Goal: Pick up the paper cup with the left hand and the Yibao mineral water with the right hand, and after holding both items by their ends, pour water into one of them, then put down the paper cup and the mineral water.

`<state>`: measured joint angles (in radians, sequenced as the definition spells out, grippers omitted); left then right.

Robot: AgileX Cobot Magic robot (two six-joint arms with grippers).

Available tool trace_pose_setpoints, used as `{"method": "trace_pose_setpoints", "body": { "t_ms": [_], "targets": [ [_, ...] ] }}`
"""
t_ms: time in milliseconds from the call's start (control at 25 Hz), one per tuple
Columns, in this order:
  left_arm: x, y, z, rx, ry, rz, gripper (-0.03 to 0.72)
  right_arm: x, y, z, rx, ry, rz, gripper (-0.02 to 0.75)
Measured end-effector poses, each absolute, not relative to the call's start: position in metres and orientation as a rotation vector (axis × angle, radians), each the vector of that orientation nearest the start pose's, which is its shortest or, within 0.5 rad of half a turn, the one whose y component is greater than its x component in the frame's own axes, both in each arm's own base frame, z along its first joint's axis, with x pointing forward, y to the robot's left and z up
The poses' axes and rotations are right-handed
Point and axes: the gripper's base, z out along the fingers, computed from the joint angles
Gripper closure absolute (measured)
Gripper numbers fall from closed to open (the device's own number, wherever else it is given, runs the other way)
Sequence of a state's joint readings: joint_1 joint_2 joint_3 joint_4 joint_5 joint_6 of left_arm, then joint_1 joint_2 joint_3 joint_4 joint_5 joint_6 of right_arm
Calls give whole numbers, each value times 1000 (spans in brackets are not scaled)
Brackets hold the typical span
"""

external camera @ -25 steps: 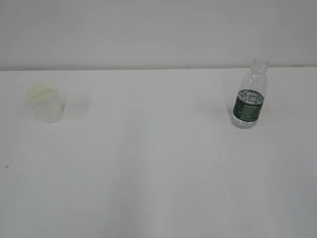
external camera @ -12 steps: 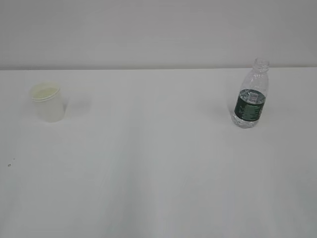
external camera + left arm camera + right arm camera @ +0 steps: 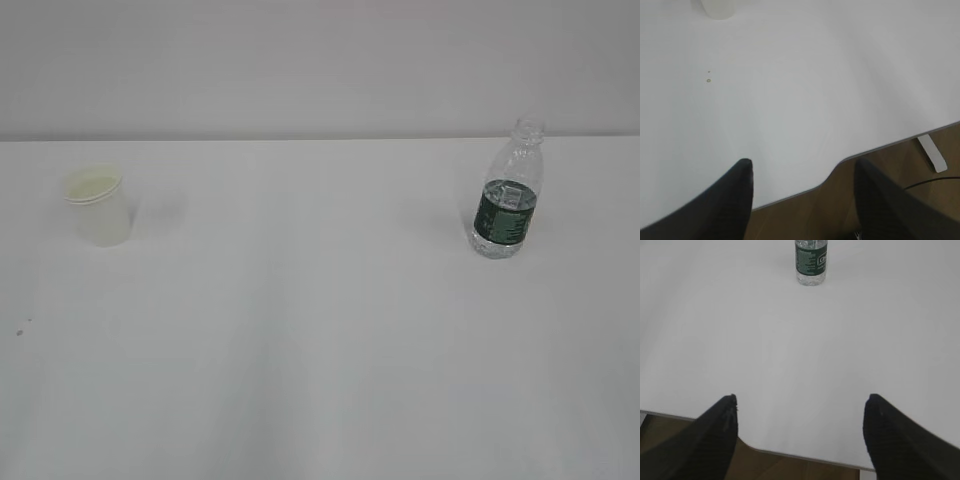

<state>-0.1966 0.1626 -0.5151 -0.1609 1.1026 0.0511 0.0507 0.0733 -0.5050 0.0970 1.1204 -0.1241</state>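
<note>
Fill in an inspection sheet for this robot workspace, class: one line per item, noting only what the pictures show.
Surface: white table, bare apart from two tiny dark specks near its left edge.
Job's things: paper cup upright at far left; Yibao mineral water upright at far right, capless, partly filled. Neither is touched.
Clutter: nothing seen.
Grippers: left hand and right hand both open, over the table's near edge, holding nothing.
Cables: one dark cable on the floor, in the left wrist view.
Surroundings: plain pale wall behind; brown floor with a white strip.
</note>
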Motion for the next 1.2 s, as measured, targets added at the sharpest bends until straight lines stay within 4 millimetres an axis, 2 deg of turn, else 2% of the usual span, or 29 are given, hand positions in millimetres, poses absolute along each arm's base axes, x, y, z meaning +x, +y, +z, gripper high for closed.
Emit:
{"method": "trace_pose_setpoints", "body": {
  "t_ms": [200, 440, 1200],
  "targets": [
    [5, -14, 279, 272, 2161, -281, 226, -6, 8, 274, -192, 2109, 74, 147],
    [-10, -11, 279, 267, 2064, -284, 226, -6, 8, 274, -192, 2108, 74, 146],
    [-9, -6, 278, 150, 2082, -263, 226, -8, 7, 274, -192, 2097, 71, 148]
  ]
}}
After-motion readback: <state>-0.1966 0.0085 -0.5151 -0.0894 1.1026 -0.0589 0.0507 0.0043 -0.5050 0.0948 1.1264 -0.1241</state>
